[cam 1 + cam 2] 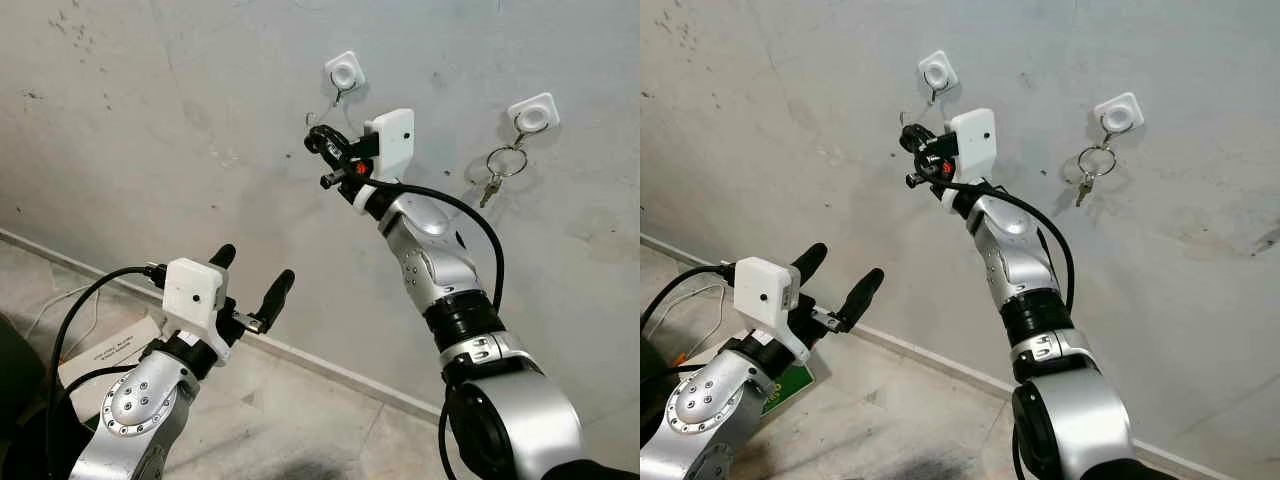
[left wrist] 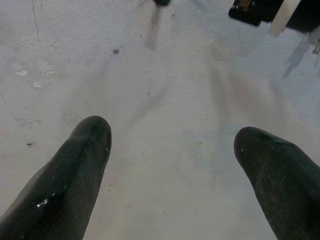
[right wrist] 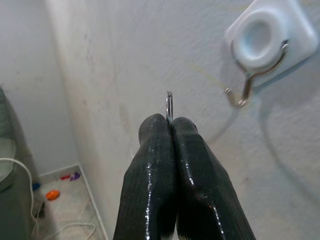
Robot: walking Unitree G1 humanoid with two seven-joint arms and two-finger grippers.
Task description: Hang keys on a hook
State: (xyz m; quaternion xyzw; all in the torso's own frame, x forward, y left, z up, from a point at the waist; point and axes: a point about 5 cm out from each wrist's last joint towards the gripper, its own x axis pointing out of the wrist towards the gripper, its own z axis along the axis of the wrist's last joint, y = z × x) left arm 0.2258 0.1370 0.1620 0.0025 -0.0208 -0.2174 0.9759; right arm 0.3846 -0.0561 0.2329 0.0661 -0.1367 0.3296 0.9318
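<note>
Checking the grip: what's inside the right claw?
The right claw is shut on a thin metal key ring, whose edge pokes out near the empty hook. The keys themselves are covered by the fingers.

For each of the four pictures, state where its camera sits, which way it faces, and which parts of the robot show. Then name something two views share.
Left eye, head: down at wall; both arms, right gripper near the empty hook, hung keys.
Right eye, head: same scene.
Left wrist: along open left gripper at the wall.
Right wrist: along shut fingers pinching a key ring.
Shared: that hook, also in the right wrist view.
</note>
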